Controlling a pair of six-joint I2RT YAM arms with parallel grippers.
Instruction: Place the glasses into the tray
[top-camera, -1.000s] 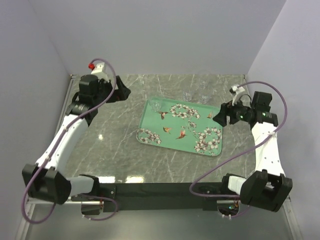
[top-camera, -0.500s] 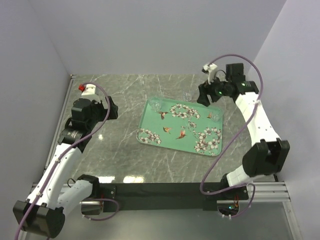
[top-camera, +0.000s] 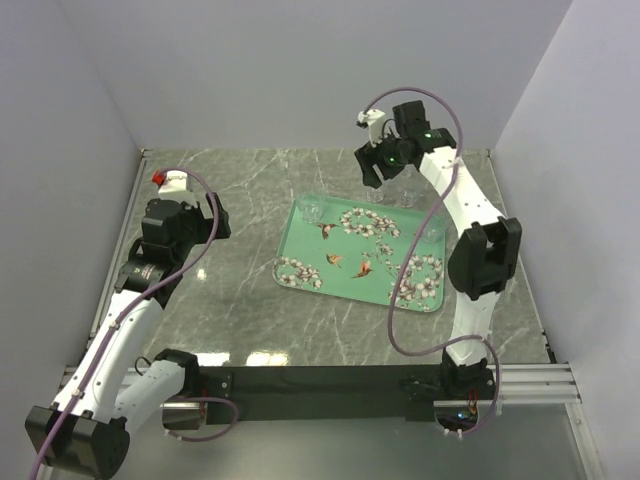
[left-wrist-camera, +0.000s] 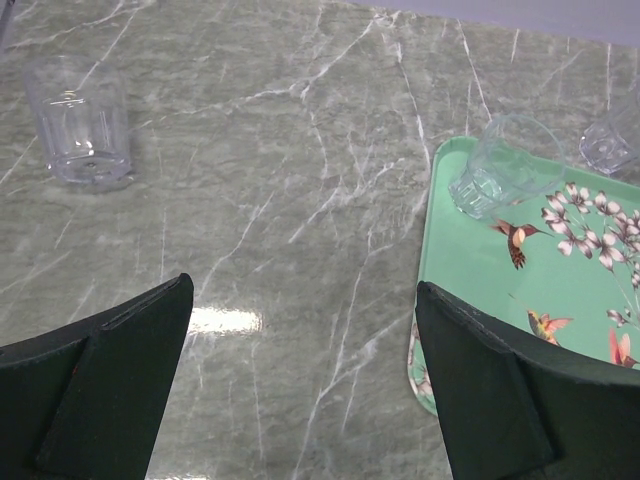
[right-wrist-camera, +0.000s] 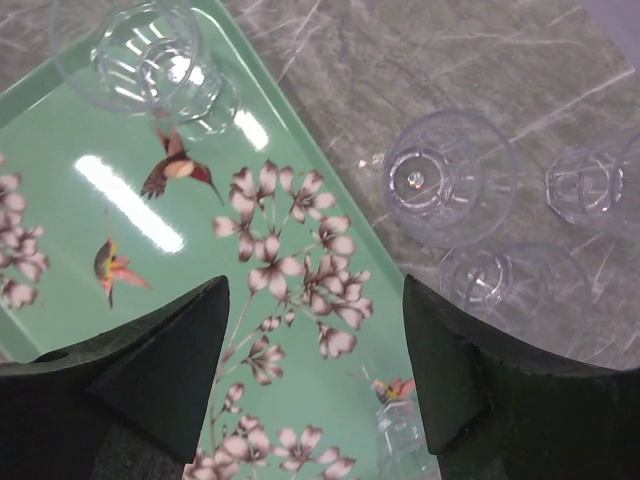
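Note:
The mint-green tray (top-camera: 345, 243) lies in the middle of the marble table. One clear glass (top-camera: 312, 211) stands in its far left corner, and another (top-camera: 432, 232) stands near its right edge. Two more glasses (top-camera: 375, 192) (top-camera: 407, 195) stand on the table just beyond the tray's far rim. My right gripper (top-camera: 371, 168) hovers above that far rim, open and empty. Its wrist view shows three glasses on the table (right-wrist-camera: 450, 178) (right-wrist-camera: 590, 185) (right-wrist-camera: 510, 285) beside the tray (right-wrist-camera: 60, 150). My left gripper (top-camera: 215, 217) is open and empty, left of the tray. Its wrist view shows a lone glass (left-wrist-camera: 78, 122) on the table.
Grey walls close the table at the back and on both sides. The left wrist view shows bare marble between the lone glass and the tray (left-wrist-camera: 470, 260), with the corner glass (left-wrist-camera: 497, 165) inside the rim. The right arm's cable reaches over the tray's right side.
My right arm has swung from the tray's right side up and leftward to above its far rim. My left arm pulled back from the far left corner, then held still.

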